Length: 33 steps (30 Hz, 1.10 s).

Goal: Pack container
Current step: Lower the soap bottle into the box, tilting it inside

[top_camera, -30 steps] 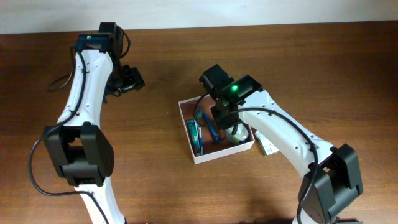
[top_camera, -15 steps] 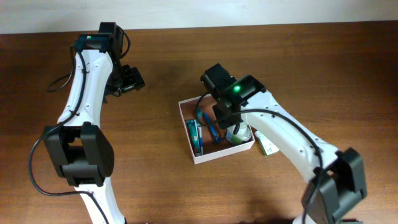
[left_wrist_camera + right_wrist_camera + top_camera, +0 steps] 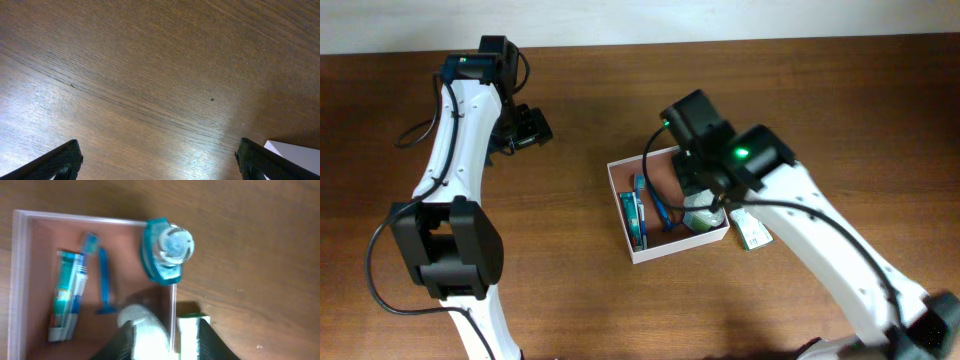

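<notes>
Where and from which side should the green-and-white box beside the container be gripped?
Probably from straight above, pinching across the narrow width of the green-and-white box: it lies flat on the table, leaving only its side edges. The container wall crowds one side.

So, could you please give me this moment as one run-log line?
left gripper: open, over table | right gripper: over container wall, grip unclear | inside: tube, blue stick

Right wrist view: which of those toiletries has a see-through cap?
The teal item at the container's corner; its round clear top sets it apart from the striped tube and slim blue tool.
</notes>
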Motion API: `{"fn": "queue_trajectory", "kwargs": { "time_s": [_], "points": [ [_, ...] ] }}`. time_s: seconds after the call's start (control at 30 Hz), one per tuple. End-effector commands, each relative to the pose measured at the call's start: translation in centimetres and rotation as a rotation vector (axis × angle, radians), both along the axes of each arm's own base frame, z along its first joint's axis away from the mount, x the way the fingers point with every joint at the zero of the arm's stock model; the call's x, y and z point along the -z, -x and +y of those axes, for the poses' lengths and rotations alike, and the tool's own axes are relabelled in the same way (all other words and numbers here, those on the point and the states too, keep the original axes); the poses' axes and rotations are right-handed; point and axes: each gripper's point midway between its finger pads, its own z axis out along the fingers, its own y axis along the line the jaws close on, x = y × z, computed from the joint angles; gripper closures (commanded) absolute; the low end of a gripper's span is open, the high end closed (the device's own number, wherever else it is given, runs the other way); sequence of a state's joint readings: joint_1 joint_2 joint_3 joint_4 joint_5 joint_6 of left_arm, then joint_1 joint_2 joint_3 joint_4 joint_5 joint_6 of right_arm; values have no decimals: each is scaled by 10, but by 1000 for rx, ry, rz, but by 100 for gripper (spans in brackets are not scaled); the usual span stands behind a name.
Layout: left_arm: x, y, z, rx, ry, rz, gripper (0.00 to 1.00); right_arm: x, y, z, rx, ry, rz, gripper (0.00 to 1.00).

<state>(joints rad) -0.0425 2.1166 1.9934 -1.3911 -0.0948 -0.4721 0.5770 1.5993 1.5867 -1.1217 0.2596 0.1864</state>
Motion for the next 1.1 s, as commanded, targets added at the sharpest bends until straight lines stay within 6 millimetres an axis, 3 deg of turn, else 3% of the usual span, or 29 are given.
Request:
{"fn": "queue_trajectory", "kwargs": {
  "time_s": [0.0,0.1,0.37,0.53,0.83,1.07],
  "points": [
    [-15,-2,2,1,-9,-40,1,-40,25,25,-214,-140,-23,88],
    [-15,-2,2,1,-9,-40,1,-32,44,32,-337,-147,56,96],
    [-15,-2,2,1,-9,-40,1,22,77,38,-572,-57,283,96],
    [-15,-2,2,1,-9,-40,1,44,89,60,-727,14,322,96],
    [-15,-2,2,1,-9,-40,1,92,82,62,-786,364,353,96],
    [-15,-2,2,1,-9,-40,1,112,76,56,-770,405,405,96]
  ]
}}
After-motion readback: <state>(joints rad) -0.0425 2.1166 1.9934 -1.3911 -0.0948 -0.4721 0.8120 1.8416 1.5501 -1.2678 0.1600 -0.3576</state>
